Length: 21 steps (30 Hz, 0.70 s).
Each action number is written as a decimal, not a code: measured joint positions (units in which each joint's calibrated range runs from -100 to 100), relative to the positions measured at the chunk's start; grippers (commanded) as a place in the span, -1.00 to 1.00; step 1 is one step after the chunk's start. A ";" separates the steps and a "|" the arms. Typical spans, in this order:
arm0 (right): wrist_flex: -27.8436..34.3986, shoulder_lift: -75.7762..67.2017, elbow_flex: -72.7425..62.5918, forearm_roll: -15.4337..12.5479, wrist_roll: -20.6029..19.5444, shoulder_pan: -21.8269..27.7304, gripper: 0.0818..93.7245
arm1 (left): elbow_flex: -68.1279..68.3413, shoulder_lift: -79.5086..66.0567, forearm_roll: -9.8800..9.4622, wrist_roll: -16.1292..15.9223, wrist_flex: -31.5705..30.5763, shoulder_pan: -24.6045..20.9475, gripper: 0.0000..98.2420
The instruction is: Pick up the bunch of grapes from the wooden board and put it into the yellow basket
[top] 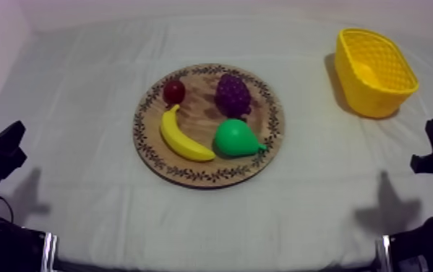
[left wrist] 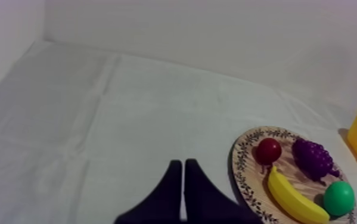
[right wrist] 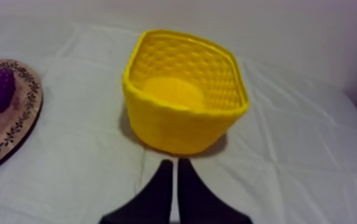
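Sitting low at the table's near corners, both arms were clear of the fruit. My left gripper [left wrist: 183,162] had its fingers pressed together in a narrow wedge, holding nothing. My right gripper [right wrist: 175,161] was closed the same way and pointed at the yellow basket [top: 367,98]. The bunch of grapes [top: 232,94] lay on the wooden board [top: 190,176], toward its far side, beside the small red fruit [top: 174,91] and behind the pear [top: 237,137]. It was well apart from the basket. I judged the pick not yet begun, and the right arm the better placed, since the basket stood on its side.
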 measured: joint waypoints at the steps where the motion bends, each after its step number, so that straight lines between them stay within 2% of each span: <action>1: 0.00 1.03 -1.19 0.31 -0.17 -0.41 -0.99 | 0.00 0.00 0.00 0.00 0.00 0.00 -1.00; 11: 2.57 12.57 -15.16 2.15 -0.96 -4.77 -0.99 | 0.00 0.00 0.00 0.00 0.00 0.00 -1.00; 21: 10.81 25.92 -31.37 6.73 -4.04 -11.41 -0.99 | 0.00 0.00 0.00 0.00 0.00 0.00 -1.00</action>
